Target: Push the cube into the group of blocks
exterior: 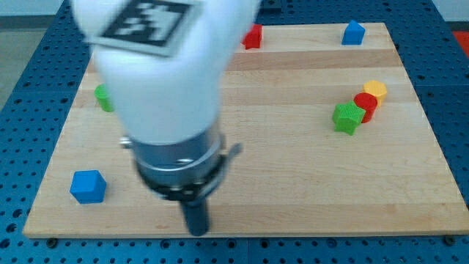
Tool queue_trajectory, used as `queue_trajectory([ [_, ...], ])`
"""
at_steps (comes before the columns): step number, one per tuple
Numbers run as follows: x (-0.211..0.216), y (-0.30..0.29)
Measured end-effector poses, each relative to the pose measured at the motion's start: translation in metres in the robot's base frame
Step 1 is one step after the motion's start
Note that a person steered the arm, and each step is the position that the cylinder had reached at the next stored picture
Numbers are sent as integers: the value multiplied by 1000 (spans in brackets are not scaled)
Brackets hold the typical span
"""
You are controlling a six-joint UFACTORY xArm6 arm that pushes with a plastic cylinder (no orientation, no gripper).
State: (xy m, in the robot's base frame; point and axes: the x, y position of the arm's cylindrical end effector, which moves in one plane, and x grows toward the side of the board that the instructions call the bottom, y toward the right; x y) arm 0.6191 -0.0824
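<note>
A blue cube (88, 186) sits near the board's bottom left corner. A group of three touching blocks lies at the view's right: a green star-like block (348, 117), a red block (366, 103) and a yellow block (375, 90). My tip (196, 230) is near the board's bottom edge, well to the right of the blue cube and far left of the group. It touches no block.
A red block (253, 36) sits at the top edge, partly hidden by the arm. A blue house-shaped block (353, 33) is at the top right. A green block (104, 97) peeks out at the left behind the arm. The wooden board (293, 183) rests on a blue table.
</note>
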Motion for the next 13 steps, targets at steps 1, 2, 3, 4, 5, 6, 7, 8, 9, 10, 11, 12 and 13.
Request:
queue_trajectory([
  [1,0,-58],
  [2,-1,-106],
  [3,-8,-152],
  [4,-23,-183],
  [5,-35,-187],
  [6,-36,-185],
  [7,-38,-173],
  [8,-46,-157],
  [9,-53,-138],
  [10,-57,-111],
  [11,-68,-88],
  [12,-91,-81],
  [13,-107,-62],
])
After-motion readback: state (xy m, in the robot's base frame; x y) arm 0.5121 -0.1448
